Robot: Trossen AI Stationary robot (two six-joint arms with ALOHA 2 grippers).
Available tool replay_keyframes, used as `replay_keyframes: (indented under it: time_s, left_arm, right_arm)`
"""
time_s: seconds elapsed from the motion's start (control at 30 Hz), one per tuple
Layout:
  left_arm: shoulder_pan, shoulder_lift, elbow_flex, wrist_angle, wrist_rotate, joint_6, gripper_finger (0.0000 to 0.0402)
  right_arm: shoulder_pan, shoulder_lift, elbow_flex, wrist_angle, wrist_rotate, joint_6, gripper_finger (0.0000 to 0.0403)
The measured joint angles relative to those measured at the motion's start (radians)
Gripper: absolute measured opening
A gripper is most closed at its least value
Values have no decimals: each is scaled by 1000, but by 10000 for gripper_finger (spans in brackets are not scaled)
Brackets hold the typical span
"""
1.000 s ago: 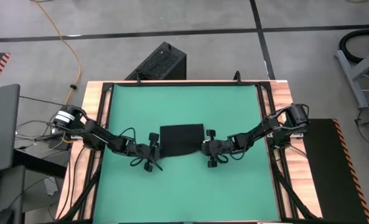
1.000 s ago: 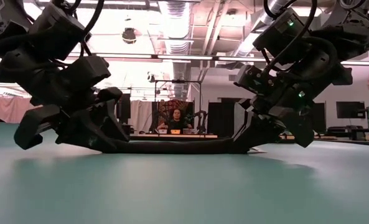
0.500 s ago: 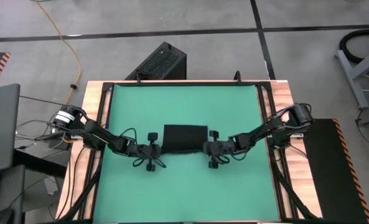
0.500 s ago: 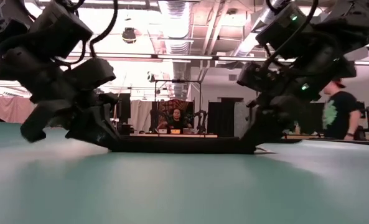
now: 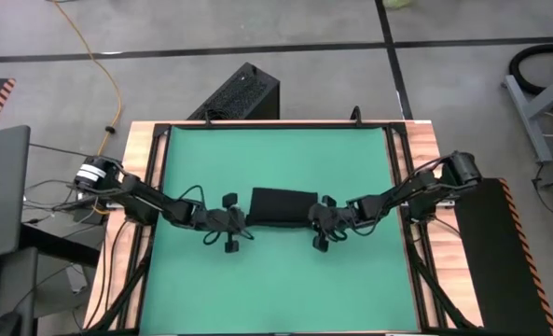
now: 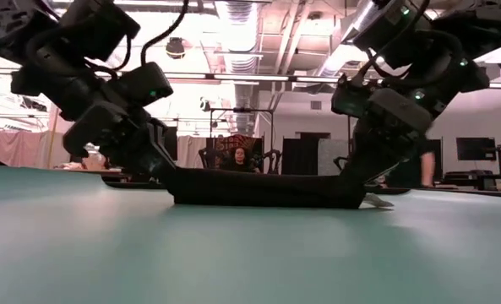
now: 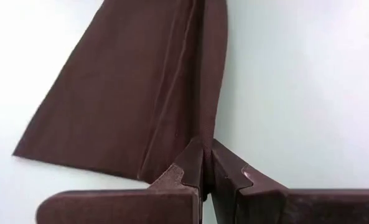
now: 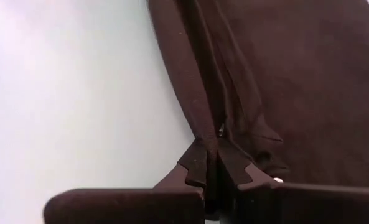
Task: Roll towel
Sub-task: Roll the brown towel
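The left tool (image 5: pixel 241 218) pinches the towel (image 5: pixel 283 206) at its left end; the right tool (image 5: pixel 320 217) pinches its right end, mid tabletop (image 5: pixel 276 280).

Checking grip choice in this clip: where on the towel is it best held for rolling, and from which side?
By the folded edge at its two short ends, one gripper from each side. The towel is a wide rectangle, so end grips keep the fold straight. That is what shows: the left gripper and right gripper are each shut on the doubled edge, coming in low from opposite ends.
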Motion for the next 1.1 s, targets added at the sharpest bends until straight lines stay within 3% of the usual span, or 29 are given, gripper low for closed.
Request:
replay_keyframes:
  time_s: [0.33, 0.67, 0.93, 1.1]
  left_arm:
    - [47, -1, 10, 4, 86, -46, 0]
    - [58, -1, 64, 8, 111, -76, 0]
    - [90, -1, 109, -41, 100, -103, 0]
    - [125, -2, 109, -55, 143, -107, 0]
  right_arm:
    - [-5, -1, 39, 6, -67, 105, 23]
    - [0, -2, 114, -81, -41, 273, 23]
    - [32, -2, 198, -367, 56, 430, 23]
    - [42, -2, 208, -415, 67, 479, 23]
